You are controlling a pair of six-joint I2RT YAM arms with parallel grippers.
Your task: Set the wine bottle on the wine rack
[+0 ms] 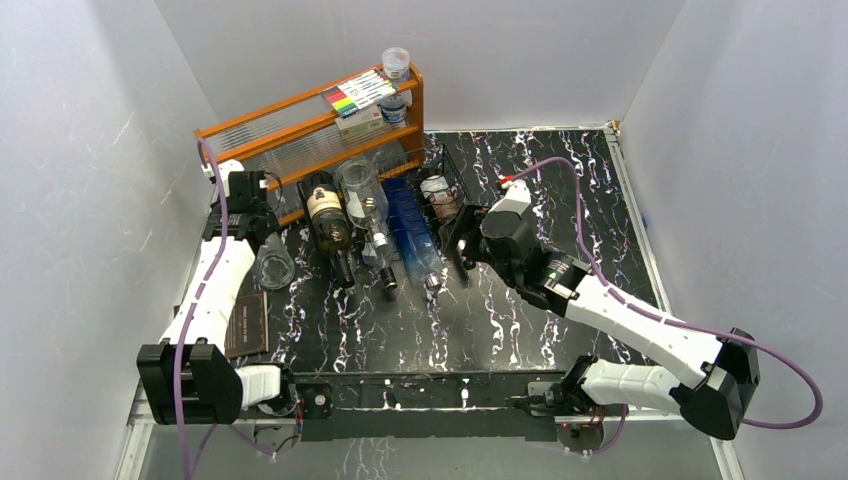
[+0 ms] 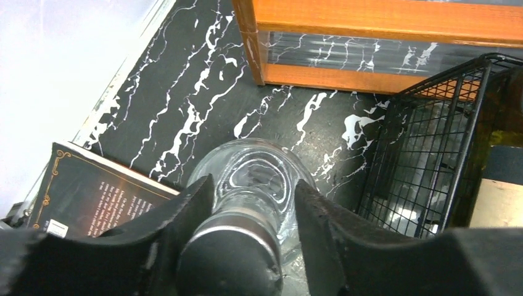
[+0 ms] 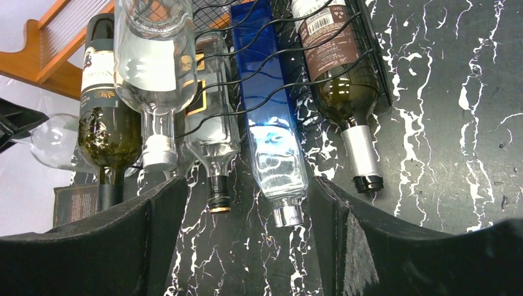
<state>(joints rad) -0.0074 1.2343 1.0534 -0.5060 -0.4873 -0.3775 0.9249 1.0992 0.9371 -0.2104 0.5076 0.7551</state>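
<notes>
Jaws on my left flank the neck of the clear bottle (image 2: 253, 176), clamped or not I cannot tell, for lifting onto the wine rack (image 2: 425, 166); right jaws gape empty.

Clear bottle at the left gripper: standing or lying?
Standing: the clear bottle is a round outline from above; the left wrist view looks down onto its cap.

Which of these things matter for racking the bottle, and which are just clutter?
Job: clear bottle, standing between the left gripper's fingers; wine rack beside it.
Lying about: orange shelf; book; marker pack on the shelf.
</notes>
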